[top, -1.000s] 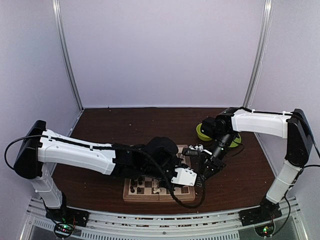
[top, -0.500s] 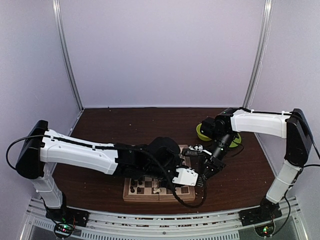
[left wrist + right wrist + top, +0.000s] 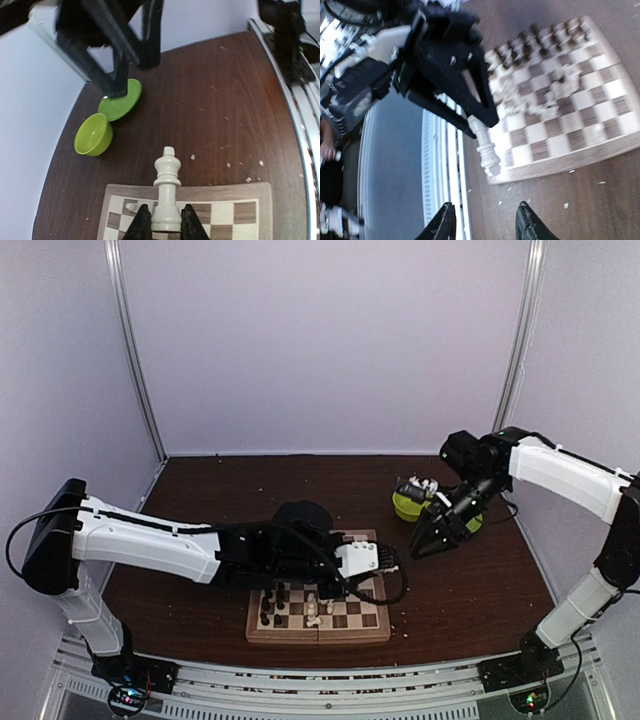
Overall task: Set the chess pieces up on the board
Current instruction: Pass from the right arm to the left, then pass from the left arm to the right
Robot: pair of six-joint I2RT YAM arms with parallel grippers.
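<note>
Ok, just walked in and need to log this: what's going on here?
The left claw grips a white chess piece at the edge of the board, where other pieces already stand, some bunched mid-board. The right claw is open and empty, off the board near the green plate and bowl.

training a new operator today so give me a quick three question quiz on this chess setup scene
1. True or false: the left arm's fingers are shut on a cream-white turned chess piece.
2. Multiple choice: the right arm's fingers are A) holding a dark piece, B) open and empty, C) shut tight.
3. In the left wrist view, which lies nearer the square wooden checkered chessboard: the lime-green bowl or the flat green plate?
Key: 1 true; 2 B; 3 the bowl.
</note>
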